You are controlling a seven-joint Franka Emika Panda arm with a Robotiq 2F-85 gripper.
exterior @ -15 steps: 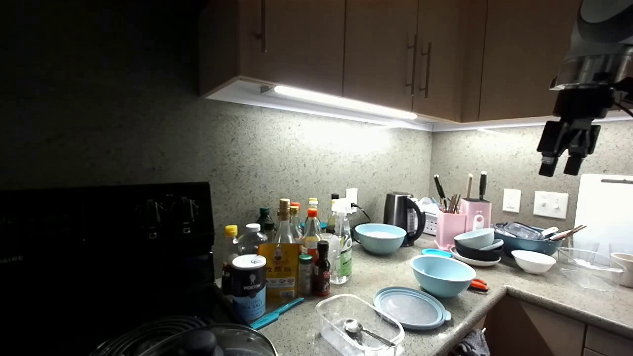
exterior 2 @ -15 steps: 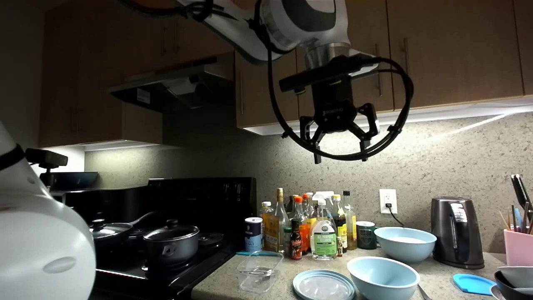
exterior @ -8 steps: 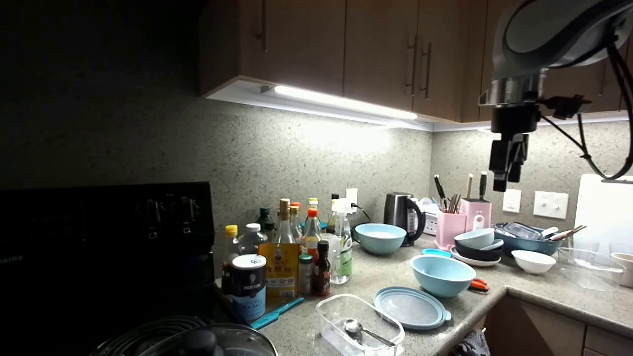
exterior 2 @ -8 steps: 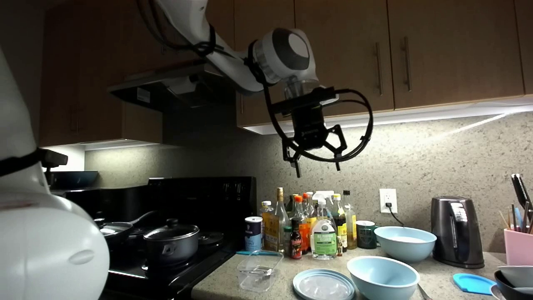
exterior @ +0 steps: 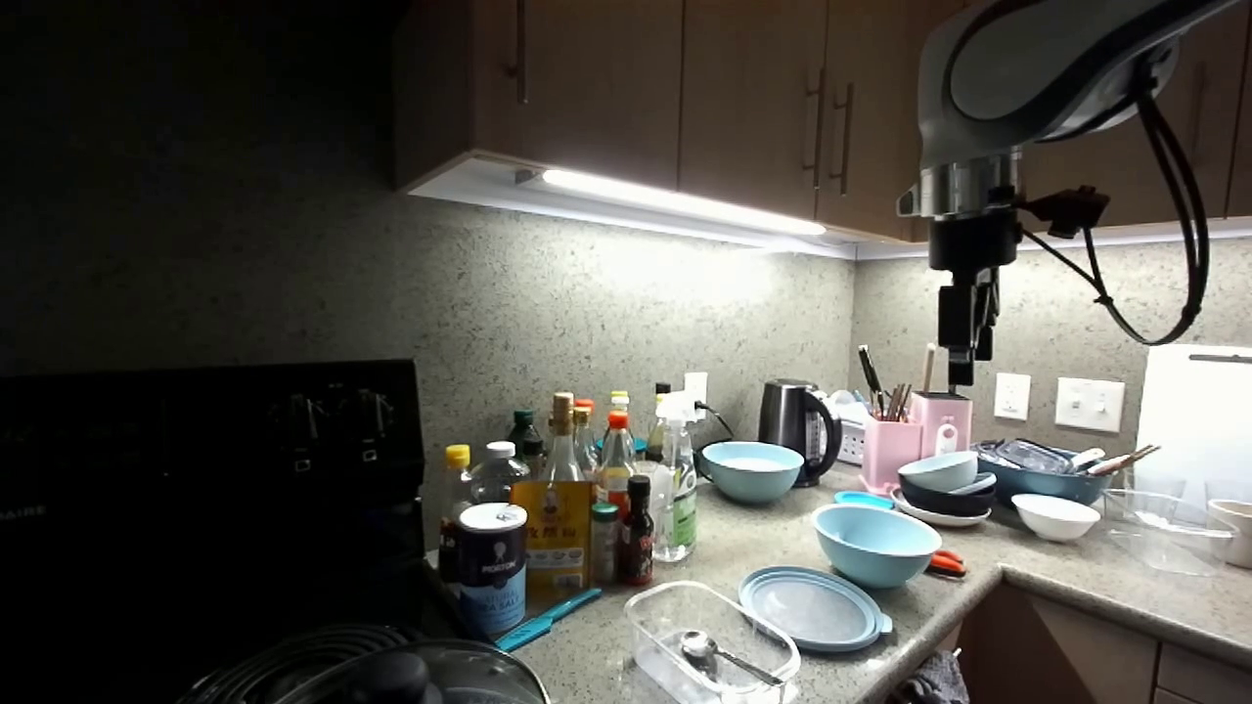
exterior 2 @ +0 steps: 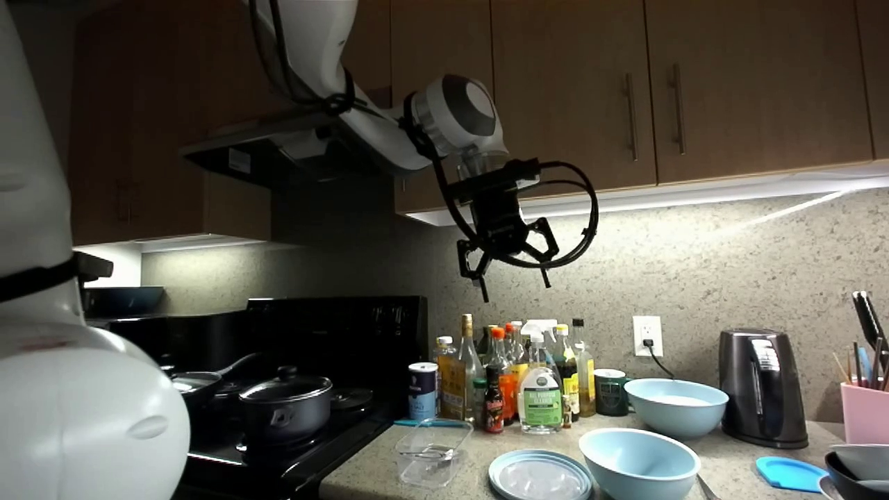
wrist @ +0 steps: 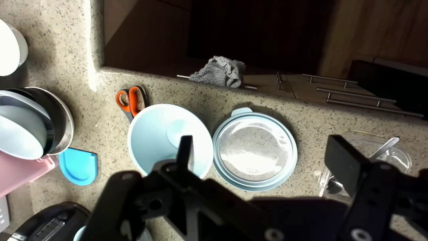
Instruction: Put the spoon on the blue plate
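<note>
The metal spoon (exterior: 698,643) lies inside a clear plastic container (exterior: 648,645) on the counter. The spoon also shows in the other views, with its handle (wrist: 385,148) partly visible past a finger in the wrist view. The blue plate (exterior: 817,608) is a flat, pale blue round with a see-through middle and a small tab, like a lid. It lies between the container and a light-blue bowl; it also shows in the wrist view (wrist: 287,164). My gripper (exterior 2: 516,292) is open and empty, high above the counter. In the wrist view its fingers (wrist: 259,142) straddle the plate.
The light-blue bowl (exterior: 871,562) stands beside the plate. Several bottles, a salt canister (exterior: 493,567) and a teal knife (exterior: 548,621) stand or lie behind the container. A kettle (exterior 2: 762,389) and second bowl (exterior 2: 677,410) are farther back. Cabinets (exterior 2: 576,104) hang above.
My gripper has moved left and down in both exterior views, coming nearer to the plate and container. It stays open. The spoon, container and plate have not moved.
</note>
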